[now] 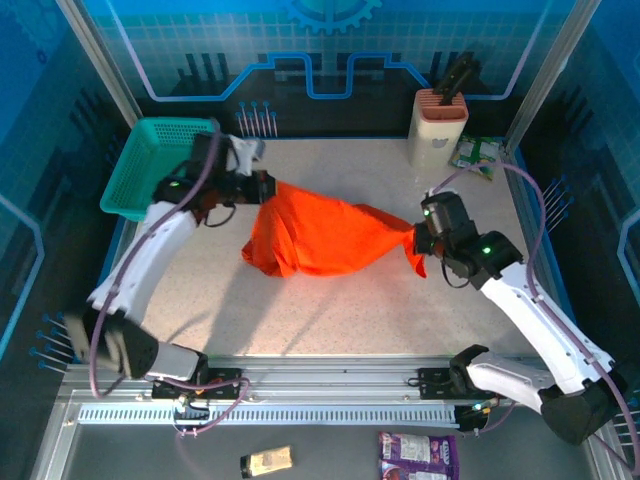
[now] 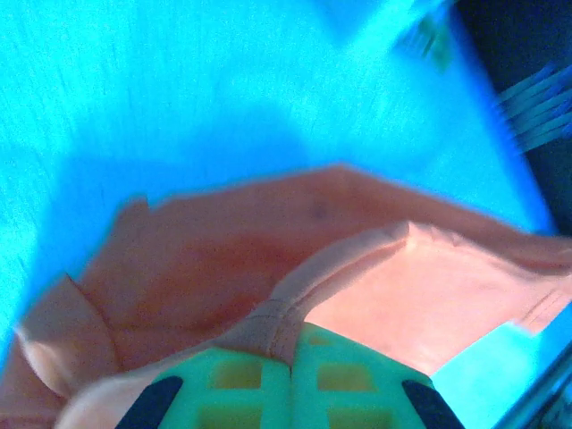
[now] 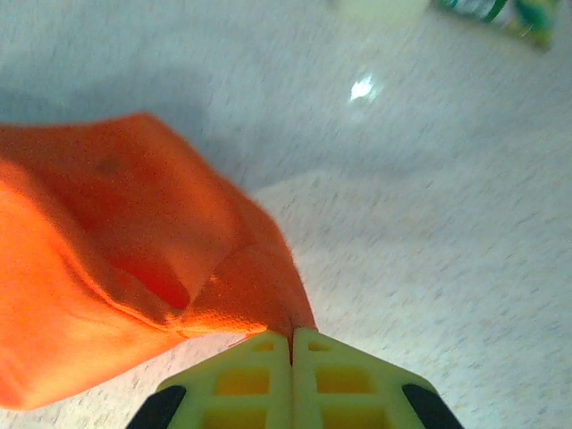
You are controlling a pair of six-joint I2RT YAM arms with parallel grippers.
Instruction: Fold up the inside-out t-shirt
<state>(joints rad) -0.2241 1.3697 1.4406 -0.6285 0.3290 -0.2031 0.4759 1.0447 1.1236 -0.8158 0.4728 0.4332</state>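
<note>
The orange t-shirt (image 1: 325, 236) hangs bunched between my two grippers over the middle of the table, sagging at its lower left. My left gripper (image 1: 262, 188) is shut on the cloth's upper left end; in the left wrist view a stitched hem of the t-shirt (image 2: 277, 326) runs into the closed fingers of that gripper (image 2: 291, 365). My right gripper (image 1: 418, 236) is shut on the right end, with a short tail hanging below it. In the right wrist view a pinched fold of the t-shirt (image 3: 134, 241) goes into the closed gripper (image 3: 291, 338).
A teal mesh basket (image 1: 152, 165) sits at the back left, close behind the left arm. A cream knife block (image 1: 438, 125) and a green packet (image 1: 476, 152) stand at the back right. Glass walls enclose the table. Packets (image 1: 418, 455) lie below the front rail.
</note>
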